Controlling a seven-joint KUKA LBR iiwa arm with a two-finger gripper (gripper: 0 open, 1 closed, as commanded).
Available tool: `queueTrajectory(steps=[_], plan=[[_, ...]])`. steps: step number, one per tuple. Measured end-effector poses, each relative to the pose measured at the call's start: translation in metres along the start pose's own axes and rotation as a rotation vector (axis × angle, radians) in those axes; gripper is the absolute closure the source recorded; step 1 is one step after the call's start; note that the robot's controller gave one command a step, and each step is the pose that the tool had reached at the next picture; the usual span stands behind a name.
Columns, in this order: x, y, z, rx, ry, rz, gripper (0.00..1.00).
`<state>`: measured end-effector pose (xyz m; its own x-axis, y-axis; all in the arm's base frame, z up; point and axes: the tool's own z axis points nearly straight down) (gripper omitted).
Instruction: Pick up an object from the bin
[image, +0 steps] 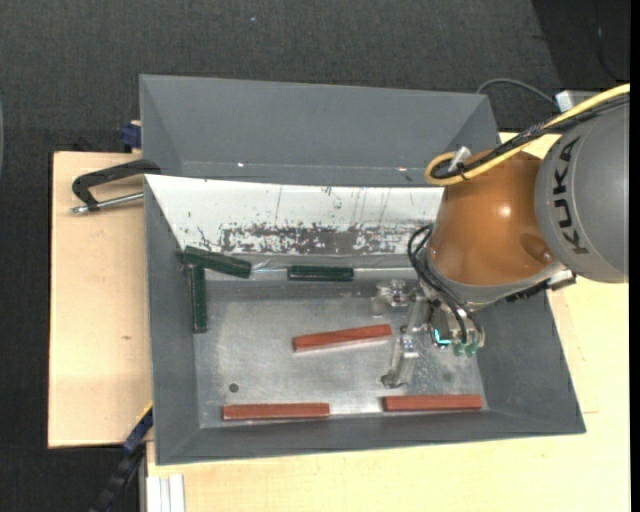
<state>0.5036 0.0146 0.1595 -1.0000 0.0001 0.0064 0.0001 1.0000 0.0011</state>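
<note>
The grey metal bin (170, 300) is a sloped-walled box. Its flat floor is scuffed and dull, and the back wall is speckled with dark scratches. From 3 o'clock the arm (590, 200) reaches in, a smooth grey cylinder ending in a rounded, glossy orange cover (490, 225).

Three flat red-brown bars lie on the floor, long, thin and matte. One (342, 340) sits near the centre, slightly tilted. Another (275, 410) lies along the front edge at 7 o'clock, and the third (432, 403) at 5 o'clock.

Three dark green sticks of similar slim shape lie further back. One (199, 298) points front to back at 9 o'clock, one (218, 263) is angled at 10 o'clock and touches its top end, and one (320, 272) lies along the back wall at 12 o'clock.

The bare-metal gripper (395, 378) hangs at about 4 o'clock, between the centre bar's right end and the left end of the 5 o'clock bar. I cannot tell whether it is spread or closed.

A tiny dark dot (233, 389) sits at 8 o'clock.
</note>
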Motion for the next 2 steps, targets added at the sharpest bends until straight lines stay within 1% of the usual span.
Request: queueTrajectory(steps=[1,2], plan=[[-0.002,0.000,-0.003,0.000,-0.008,0.000,0.00],[-0.025,0.009,0.043,0.001,-0.015,-0.033,0.00]])
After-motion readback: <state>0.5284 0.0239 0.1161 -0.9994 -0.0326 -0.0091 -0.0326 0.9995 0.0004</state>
